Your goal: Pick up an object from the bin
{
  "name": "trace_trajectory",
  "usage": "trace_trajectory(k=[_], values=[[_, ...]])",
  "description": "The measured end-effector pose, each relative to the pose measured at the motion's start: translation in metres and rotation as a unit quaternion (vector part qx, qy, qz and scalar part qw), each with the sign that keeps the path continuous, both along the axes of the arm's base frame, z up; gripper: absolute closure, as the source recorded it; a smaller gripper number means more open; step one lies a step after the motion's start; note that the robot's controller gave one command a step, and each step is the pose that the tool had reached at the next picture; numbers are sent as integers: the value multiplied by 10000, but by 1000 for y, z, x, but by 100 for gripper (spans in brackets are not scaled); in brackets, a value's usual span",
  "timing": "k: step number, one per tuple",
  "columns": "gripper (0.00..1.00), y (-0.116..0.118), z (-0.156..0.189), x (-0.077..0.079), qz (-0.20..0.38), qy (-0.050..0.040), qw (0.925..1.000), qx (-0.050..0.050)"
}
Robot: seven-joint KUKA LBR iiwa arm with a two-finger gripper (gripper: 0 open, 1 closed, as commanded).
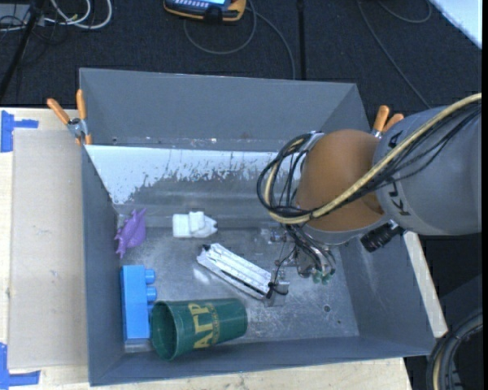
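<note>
While the end effector sits low in the bin, a white ribbed bar lies at its tip and stretches away to the view's left. Whether it is open or closed cannot be told

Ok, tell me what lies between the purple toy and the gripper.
The camera view shows a long white ribbed bar between the purple toy and the gripper, its right end by the gripper. A white lump sits off that line.

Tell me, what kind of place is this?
Probably a robotics lab: a robot arm's gripper hangs in a grey metal bin of odd items, like a green cup and a blue block.
</note>
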State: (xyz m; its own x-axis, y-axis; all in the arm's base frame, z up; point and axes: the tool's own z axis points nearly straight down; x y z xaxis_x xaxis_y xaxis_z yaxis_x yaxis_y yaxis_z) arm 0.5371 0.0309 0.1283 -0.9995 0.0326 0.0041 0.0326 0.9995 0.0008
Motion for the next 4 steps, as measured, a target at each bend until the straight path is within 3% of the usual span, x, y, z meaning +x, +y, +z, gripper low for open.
trace_trajectory(k=[1, 2, 3, 4], values=[[0, -5, -8, 6, 263, 6, 9997, -16], [100, 34, -37, 3, 2260, 0, 9741, 12], [100, 34, -37, 3, 2257, 0, 9742, 13], [100, 16, 138, 39, 2648, -37, 9643, 6]])
